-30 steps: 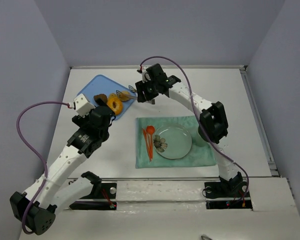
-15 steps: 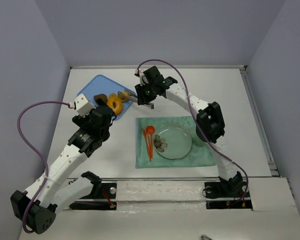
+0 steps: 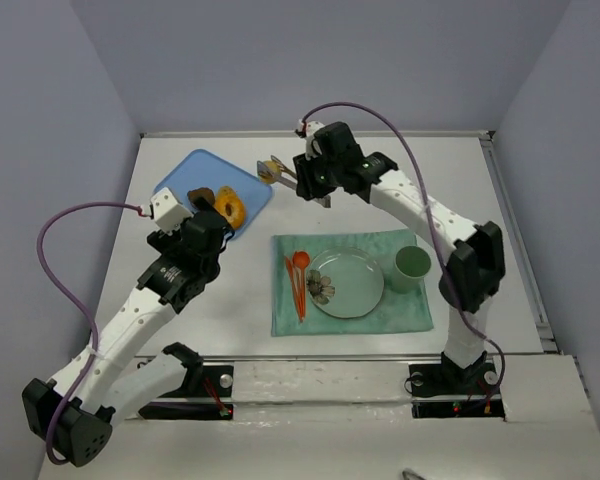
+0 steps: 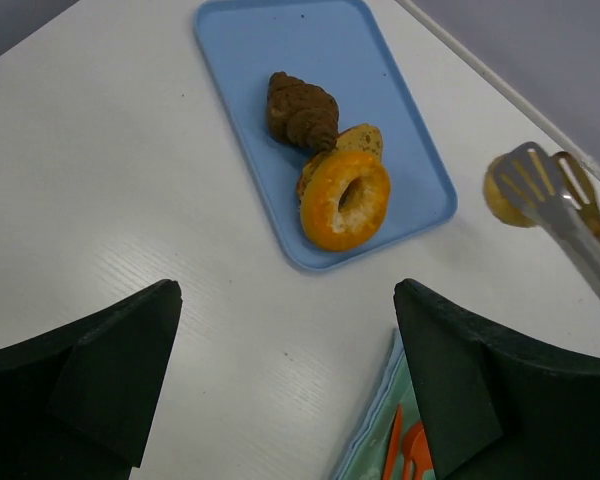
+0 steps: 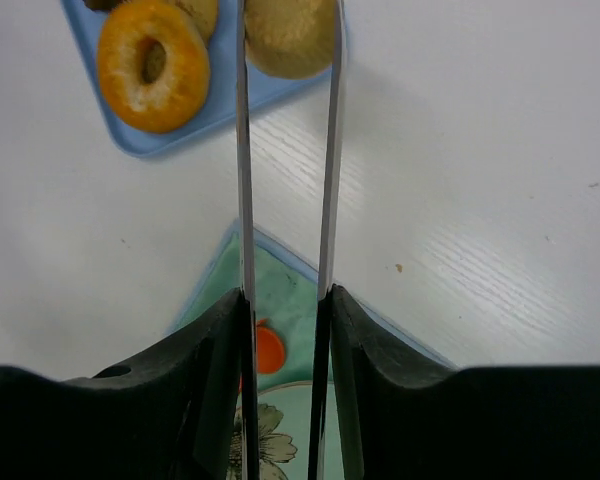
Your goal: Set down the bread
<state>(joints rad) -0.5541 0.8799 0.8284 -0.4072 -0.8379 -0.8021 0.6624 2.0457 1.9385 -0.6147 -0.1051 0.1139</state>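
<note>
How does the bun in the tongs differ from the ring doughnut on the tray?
The bread is a solid dome, while the doughnut is a ring with a hole. The bread is pale golden-tan and the doughnut is bright orange. The bread is pinched between the tips of the tongs, while the doughnut lies on the blue tray, touching another pastry. Both are round baked goods.

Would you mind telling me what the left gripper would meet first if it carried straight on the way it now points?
The left gripper would most likely pass over the blue tray and meet the grey wall beyond it; depth is hard to judge.
</note>
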